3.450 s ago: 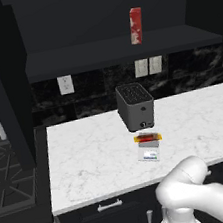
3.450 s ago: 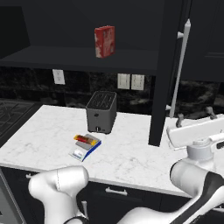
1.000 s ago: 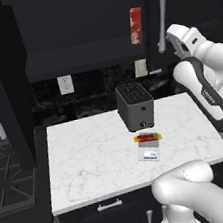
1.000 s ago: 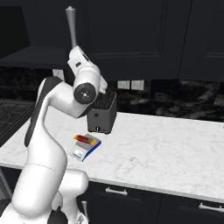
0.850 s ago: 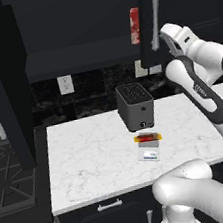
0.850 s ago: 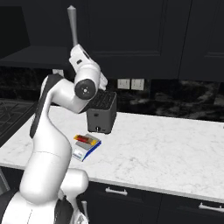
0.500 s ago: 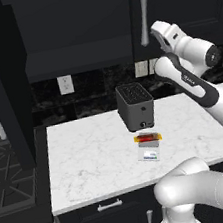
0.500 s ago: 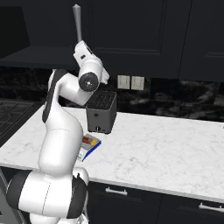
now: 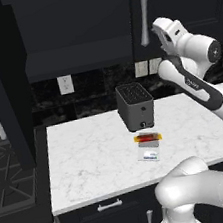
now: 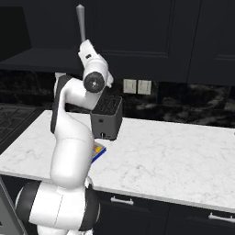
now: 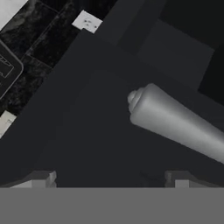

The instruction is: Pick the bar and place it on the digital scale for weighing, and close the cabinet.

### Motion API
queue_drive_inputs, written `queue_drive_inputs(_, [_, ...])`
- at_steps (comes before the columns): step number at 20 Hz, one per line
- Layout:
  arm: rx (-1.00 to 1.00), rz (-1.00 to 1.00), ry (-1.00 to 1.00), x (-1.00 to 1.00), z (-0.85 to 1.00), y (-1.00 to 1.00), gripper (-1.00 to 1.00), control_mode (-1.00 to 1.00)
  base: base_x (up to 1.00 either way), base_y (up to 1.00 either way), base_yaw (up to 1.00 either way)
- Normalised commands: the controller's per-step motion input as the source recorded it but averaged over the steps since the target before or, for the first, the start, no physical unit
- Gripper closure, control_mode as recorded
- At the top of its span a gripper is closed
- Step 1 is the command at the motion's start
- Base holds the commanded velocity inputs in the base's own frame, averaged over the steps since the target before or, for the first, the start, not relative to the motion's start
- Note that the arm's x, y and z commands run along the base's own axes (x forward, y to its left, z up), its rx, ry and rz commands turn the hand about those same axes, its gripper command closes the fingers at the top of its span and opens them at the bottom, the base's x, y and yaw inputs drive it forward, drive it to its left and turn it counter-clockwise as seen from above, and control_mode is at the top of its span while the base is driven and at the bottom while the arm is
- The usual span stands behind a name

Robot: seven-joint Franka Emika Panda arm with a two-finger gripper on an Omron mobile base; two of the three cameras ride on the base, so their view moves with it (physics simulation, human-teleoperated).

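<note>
Two jaws of the gripper (image 11: 109, 179) stand wide apart, holding nothing, right by the cabinet (image 9: 178, 2) handle (image 9: 143, 13). That handle runs vertically, just beside the fingers. Below, the bar (image 9: 148, 138) lies on the scale (image 9: 149, 151).

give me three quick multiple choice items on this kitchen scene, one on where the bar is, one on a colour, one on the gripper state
1. Where is the bar?
A. on the digital scale, in front of the toaster
B. inside the toaster
C. on the stove

2. What colour is the cabinet door?
A. white
B. black
C. red

3. How is the gripper?
A. shut on the bar
B. shut on the handle
C. open

Answers: 1 A, it lies across the scale's far end. 2 B, dark panels with a silver handle. 3 C, fingertips stand wide apart below the handle.
</note>
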Motion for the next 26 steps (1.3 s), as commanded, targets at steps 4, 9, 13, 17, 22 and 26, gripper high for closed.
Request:
queue_drive_inputs(4, [0.02,0.00,-0.21,-1.00,0.15,-0.27,-1.00,-1.00,0.00,0.00,0.00])
queue_drive_inputs(9, [0.01,0.00,-0.04,-1.00,0.39,-0.39,-1.00,-1.00,0.00,0.00,0.00])
queue_drive_inputs(13, [0.11,0.00,-0.02,-1.00,0.00,-0.10,-1.00,-1.00,0.00,0.00,0.00])
queue_drive_inputs(17, [0.12,0.00,-0.07,-1.00,0.00,0.00,-1.00,-1.00,0.00,0.00,0.00])
queue_drive_inputs(22, [0.10,0.02,-0.15,-1.00,0.00,0.02,-1.00,-1.00,0.00,0.00,0.00])
queue_drive_inputs(26, [0.13,0.04,-0.12,-1.00,0.00,0.34,-1.00,-1.00,0.00,0.00,0.00])
